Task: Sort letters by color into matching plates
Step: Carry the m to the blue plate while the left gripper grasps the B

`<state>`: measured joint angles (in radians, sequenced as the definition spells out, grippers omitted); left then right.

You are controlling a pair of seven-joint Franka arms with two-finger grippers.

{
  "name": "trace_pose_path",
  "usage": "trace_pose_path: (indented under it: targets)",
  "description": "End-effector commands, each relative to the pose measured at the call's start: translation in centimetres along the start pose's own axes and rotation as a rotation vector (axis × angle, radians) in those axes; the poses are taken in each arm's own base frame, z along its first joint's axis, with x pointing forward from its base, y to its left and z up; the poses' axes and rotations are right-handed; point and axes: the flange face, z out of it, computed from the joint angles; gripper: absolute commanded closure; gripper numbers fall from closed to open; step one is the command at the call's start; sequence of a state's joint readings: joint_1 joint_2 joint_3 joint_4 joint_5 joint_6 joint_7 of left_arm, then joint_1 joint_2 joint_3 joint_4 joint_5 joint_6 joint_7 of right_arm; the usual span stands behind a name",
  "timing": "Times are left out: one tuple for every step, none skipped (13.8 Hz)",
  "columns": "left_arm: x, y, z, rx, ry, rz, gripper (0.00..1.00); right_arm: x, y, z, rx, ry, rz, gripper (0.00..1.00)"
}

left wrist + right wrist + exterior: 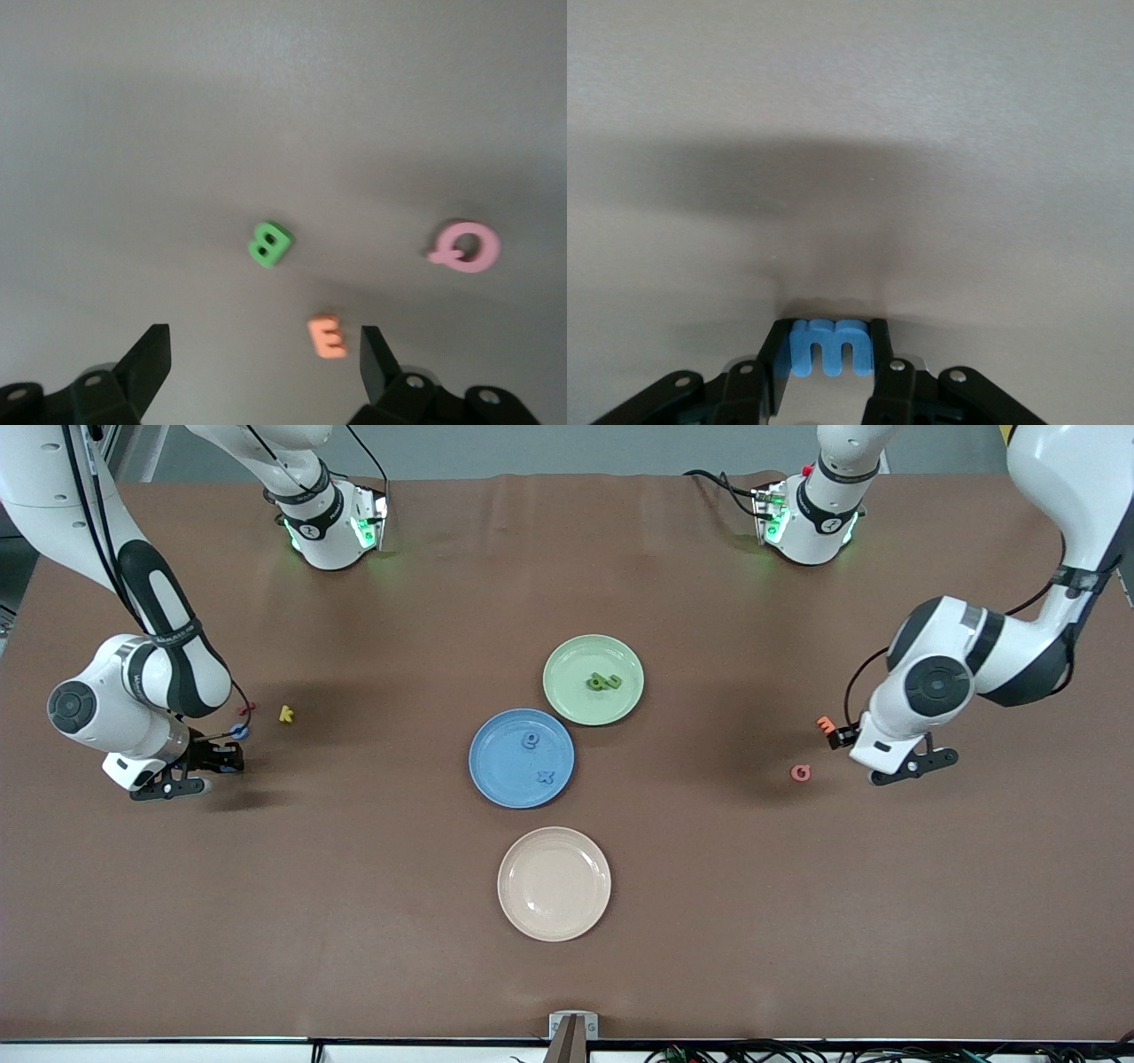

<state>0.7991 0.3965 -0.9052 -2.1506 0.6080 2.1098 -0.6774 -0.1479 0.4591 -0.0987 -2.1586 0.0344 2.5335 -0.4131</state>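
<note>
Pinching a chunky blue letter m (830,347) – right gripper (830,367) clamped on it, left gripper (266,359) spread apart.

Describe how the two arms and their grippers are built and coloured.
Both arms are glossy white with rounded joint housings and black bands and panels. The bases glow green at the table's edge, with black cables running along the links. The left gripper and the right gripper are black, each with two angular fingers fixed by silver screws.

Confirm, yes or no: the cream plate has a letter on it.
No. In the front view the cream plate is bare, while letters lie on the blue plate and the green plate.
</note>
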Motion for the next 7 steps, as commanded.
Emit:
trace_pose_path:
  targets:
    - [-0.7, -1.7, 1.9, -0.053, 0.055, 0.135, 0.10, 1.8, -1.7, -4.1, 0.010, -0.026, -0.045, 0.81]
    - [-0.8, -2.2, 2.9, -0.097, 0.083, 0.181, 0.12, 2.8, -2.3, -5.9, 0.014, -0.037, -0.057, 0.81]
    - [-0.9, -2.7, 3.8, -0.135, 0.117, 0.237, 0.13, 3.8, -2.7, -7.3, 0.019, -0.048, -0.067, 0.81]
    - [-0.7, -3.8, 4.6, -0.162, 0.144, 0.290, 0.15, 4.7, -3.5, -8.6, 0.020, -0.059, -0.081, 0.81]
    - [-0.5, -4.6, 5.4, -0.174, 0.147, 0.325, 0.15, 5.6, -4.8, -9.7, 0.021, -0.070, -0.072, 0.82]
    - [-0.4, -5.0, 5.8, -0.167, 0.156, 0.376, 0.17, 6.4, -6.4, -10.6, 0.019, -0.081, -0.054, 0.82]
    - [-0.4, -5.0, 6.1, -0.153, 0.168, 0.419, 0.18, 7.2, -8.8, -11.5, 0.015, -0.092, -0.036, 0.82]
